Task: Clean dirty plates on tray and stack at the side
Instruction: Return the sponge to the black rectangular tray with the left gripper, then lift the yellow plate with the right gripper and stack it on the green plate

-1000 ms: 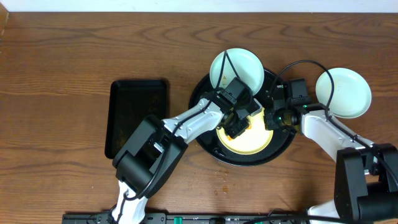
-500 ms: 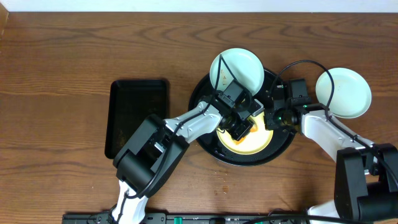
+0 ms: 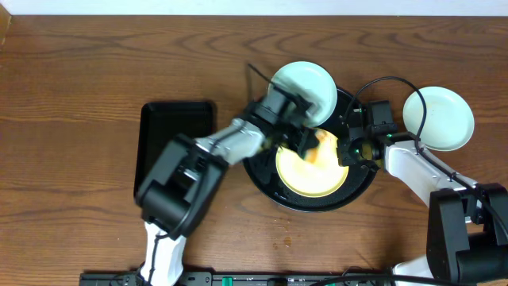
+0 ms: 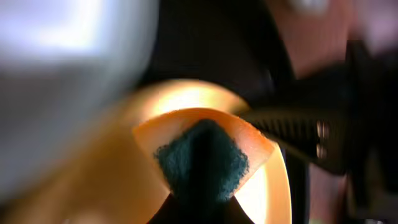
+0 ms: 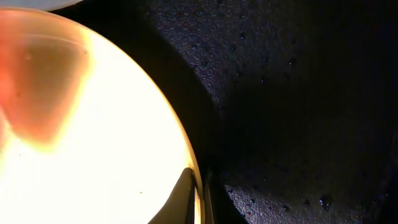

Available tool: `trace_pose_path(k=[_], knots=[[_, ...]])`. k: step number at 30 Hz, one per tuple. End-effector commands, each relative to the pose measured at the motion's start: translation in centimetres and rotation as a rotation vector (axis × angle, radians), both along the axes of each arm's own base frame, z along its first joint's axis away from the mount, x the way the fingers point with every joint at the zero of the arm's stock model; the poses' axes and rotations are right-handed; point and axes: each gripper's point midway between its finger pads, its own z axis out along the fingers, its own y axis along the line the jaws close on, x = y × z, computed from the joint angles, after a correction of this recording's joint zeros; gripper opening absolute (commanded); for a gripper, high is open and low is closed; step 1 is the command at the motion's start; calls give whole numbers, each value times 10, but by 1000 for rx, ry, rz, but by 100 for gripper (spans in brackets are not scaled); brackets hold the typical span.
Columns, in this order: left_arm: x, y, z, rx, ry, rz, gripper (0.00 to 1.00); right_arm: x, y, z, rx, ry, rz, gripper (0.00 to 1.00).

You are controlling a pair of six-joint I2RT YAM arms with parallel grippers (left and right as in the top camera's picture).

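The pale yellow plate lies on the round black tray. My left gripper is shut on an orange sponge with a green scouring face, over the plate's far edge. My right gripper is shut on the yellow plate's right rim, and the plate fills the left of the right wrist view. One pale blue plate rests at the tray's far rim. The other pale blue plate lies on the table to the right of the tray.
A smaller rectangular black tray lies on the wooden table to the left of the round tray. The round tray's speckled floor shows beside the right jaws. The left wrist view is blurred.
My left arm has swung toward the far side, carrying the sponge from the yellow plate's middle to its far edge. The right gripper has held still on the rim.
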Motion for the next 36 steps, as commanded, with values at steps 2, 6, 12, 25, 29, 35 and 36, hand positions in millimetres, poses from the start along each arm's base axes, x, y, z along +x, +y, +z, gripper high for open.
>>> trace_pose_path(k=[2,6,12,25,29,35,36], knots=[[39,40,98,-154,-79,133,8,-8,-9,-13,-48,36,-21,6],[47,92,155,-179,-133,233,8,-8,-9,-13,-48,38,-21,16],[36,208,126,181,-20,555,8,-9,-9,-13,-48,41,-21,26],[-24,350,5,848,154,856,8,-18,-11,-16,-51,83,-38,27],[-24,351,-17,851,159,855,16,-20,-11,-17,-51,86,-38,20],[-24,352,-22,857,164,854,27,-13,-11,-9,-52,66,-40,1],[-24,352,-22,857,164,854,28,-10,-11,-2,-50,60,-41,1]])
